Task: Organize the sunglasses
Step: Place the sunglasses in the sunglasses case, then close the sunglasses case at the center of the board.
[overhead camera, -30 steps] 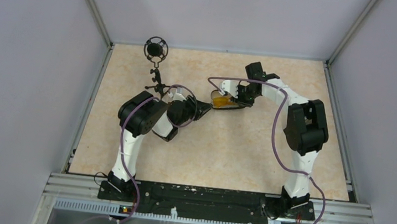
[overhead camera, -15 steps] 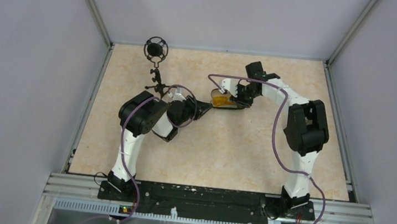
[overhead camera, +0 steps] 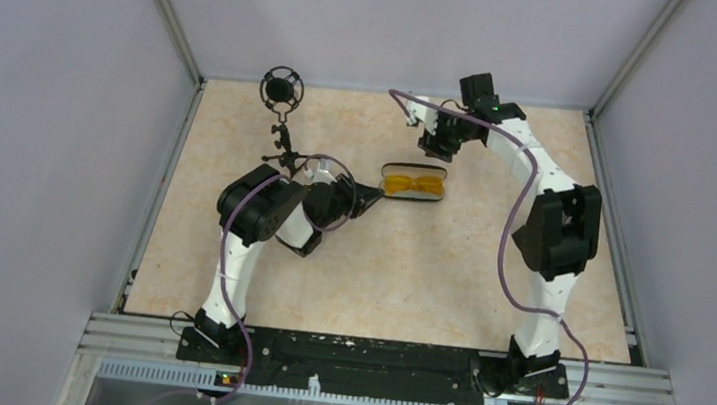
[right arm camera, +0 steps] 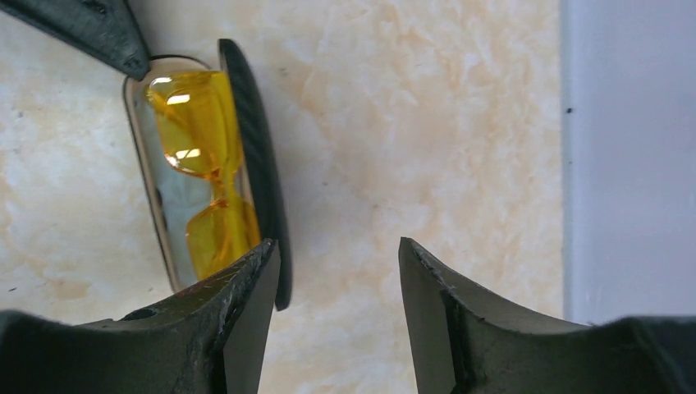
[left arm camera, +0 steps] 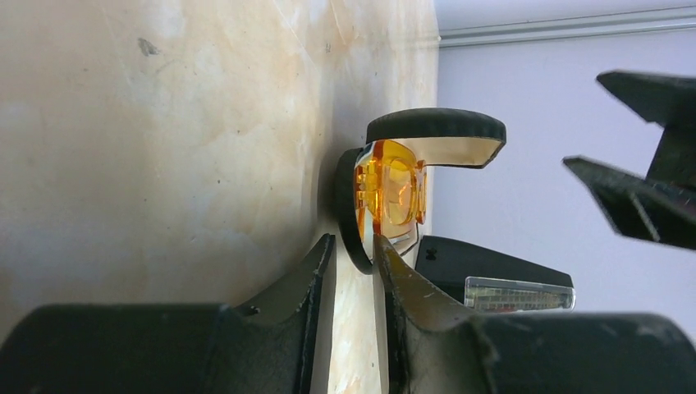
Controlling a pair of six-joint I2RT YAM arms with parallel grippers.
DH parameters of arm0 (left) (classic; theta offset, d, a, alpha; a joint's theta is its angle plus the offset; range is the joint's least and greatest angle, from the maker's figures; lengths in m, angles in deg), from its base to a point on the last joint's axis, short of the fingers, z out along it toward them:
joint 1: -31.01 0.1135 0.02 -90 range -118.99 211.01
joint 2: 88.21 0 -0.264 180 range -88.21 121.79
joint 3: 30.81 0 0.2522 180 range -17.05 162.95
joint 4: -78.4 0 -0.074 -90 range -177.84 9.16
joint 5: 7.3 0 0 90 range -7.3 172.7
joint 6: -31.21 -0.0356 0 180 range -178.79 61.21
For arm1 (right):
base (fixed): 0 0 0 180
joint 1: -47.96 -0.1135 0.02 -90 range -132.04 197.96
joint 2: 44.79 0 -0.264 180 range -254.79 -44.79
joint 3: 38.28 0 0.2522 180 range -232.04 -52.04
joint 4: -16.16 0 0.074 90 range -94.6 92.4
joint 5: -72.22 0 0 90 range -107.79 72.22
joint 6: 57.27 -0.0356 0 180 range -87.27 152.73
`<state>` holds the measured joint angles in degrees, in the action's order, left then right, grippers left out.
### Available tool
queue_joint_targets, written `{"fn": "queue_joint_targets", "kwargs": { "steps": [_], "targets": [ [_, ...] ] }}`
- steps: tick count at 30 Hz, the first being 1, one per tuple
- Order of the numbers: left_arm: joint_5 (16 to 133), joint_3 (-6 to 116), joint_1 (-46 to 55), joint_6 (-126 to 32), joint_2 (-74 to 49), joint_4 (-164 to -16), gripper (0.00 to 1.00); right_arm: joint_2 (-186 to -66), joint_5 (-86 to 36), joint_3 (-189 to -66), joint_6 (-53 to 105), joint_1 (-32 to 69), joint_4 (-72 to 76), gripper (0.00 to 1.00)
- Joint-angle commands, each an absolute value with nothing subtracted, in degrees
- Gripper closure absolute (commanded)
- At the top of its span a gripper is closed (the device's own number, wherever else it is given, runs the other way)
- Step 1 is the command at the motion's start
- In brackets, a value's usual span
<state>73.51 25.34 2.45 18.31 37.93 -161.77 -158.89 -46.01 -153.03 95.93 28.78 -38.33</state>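
Note:
The orange sunglasses [overhead camera: 414, 182] lie folded inside the open black case [overhead camera: 385, 187] at mid-table. In the right wrist view the sunglasses [right arm camera: 201, 164] rest on a pale blue cloth [right arm camera: 176, 209] in the case [right arm camera: 256, 156]. My left gripper [overhead camera: 371, 196] is at the case's left end. Its jaws [left arm camera: 353, 240] are shut on the end rim of the case [left arm camera: 345, 201], with the sunglasses [left arm camera: 390, 189] just beyond. My right gripper [overhead camera: 437, 146] hovers behind the case. It stands open [right arm camera: 338, 245] with only bare table between its fingers.
A black microphone on a small stand [overhead camera: 283, 89] stands at the back left. Grey walls and metal rails [overhead camera: 585, 116] border the tan table. The right arm's link [left arm camera: 492, 275] shows past the case in the left wrist view.
My right gripper has opened, let go of the sunglasses and drawn back up toward the rear wall. The sunglasses now lie in the case. The left arm has stayed put.

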Motion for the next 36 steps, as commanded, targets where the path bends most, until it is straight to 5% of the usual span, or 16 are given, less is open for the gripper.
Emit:
{"fn": "queue_joint_targets", "kwargs": {
  "steps": [1, 17, 36],
  "targets": [
    [73.0, 26.7, 2.6, 18.5, 38.8, -164.8, 0.71, -164.5, -50.3, -162.0, 94.2, 29.9, -42.9, 0.44],
    [72.7, 26.8, 2.5, 18.7, 39.4, -165.4, 0.75, -174.1, -53.9, -173.2, 94.7, 30.0, -55.1, 0.48],
    [72.6, 27.0, 2.5, 19.6, 40.4, -166.3, 0.77, -173.1, -56.6, -167.2, 99.3, 29.2, -60.3, 0.77]
  ]
}}
